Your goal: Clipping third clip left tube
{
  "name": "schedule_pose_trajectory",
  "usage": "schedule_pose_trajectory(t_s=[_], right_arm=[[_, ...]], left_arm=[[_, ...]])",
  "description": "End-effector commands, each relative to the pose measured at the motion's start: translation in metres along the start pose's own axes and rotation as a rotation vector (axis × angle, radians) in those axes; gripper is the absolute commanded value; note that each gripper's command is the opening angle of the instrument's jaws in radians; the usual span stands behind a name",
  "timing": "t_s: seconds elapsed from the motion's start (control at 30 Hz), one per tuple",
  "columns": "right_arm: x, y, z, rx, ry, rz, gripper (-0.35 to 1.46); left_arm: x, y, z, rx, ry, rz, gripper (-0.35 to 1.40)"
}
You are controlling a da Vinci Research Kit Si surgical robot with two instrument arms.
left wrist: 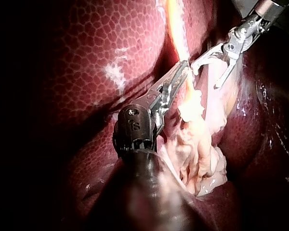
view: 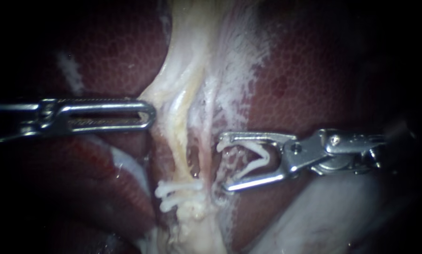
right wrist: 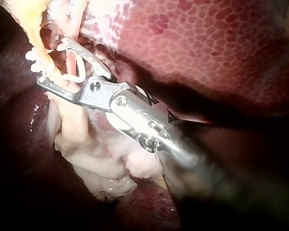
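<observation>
The yellowish left tube runs down the middle of the endoscope view, and two white clips sit across its lower part. My right instrument stands just right of the tubes. Its jaws are wide apart and carry an open white clip that touches both of them. That clip's ends lie by the thin pink right tube, apart from the left tube. My left instrument has its slotted jaws together on the edge of the pale tissue beside the tube. In the left wrist view its tip meets the same strand.
Dark red liver lies on both sides of the tubes. A frayed white membrane spreads above my right instrument. Smooth pale tissue lies under its shaft. Lumpy pale tissue sits below the jaws in the right wrist view.
</observation>
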Motion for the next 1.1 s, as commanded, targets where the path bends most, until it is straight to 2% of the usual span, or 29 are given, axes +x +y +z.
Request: schedule_pose_trajectory(t_s=[0.03,0.37,0.57,0.77,0.93,1.1], right_arm=[[-0.0001,0.0,0.0004,0.0,0.0,-0.001,0.6],[-0.0016,0.0011,0.0046,0.016,0.0,0.011,0.6],[-0.0018,0.0009,0.0057,0.035,0.002,0.029,0.6],[-0.0006,-0.0001,0.0061,0.074,0.005,0.049,0.6],[0.0015,-0.0007,0.0061,0.117,0.009,0.063,0.58],[0.0027,-0.0004,0.0064,0.14,0.013,0.076,0.56]], left_arm=[[0.0,0.0,0.0,-0.001,0.0,0.001,-0.35],[0.0001,-0.0004,-0.0001,-0.002,-0.001,0.002,-0.35],[0.0002,-0.0004,-0.0001,-0.002,-0.001,0.002,-0.35],[0.0002,-0.0003,0.0,-0.002,-0.001,0.003,-0.35],[0.0003,-0.0002,0.0,-0.002,-0.001,0.003,-0.35],[0.0004,-0.0002,0.0001,-0.003,-0.002,0.003,-0.35]])
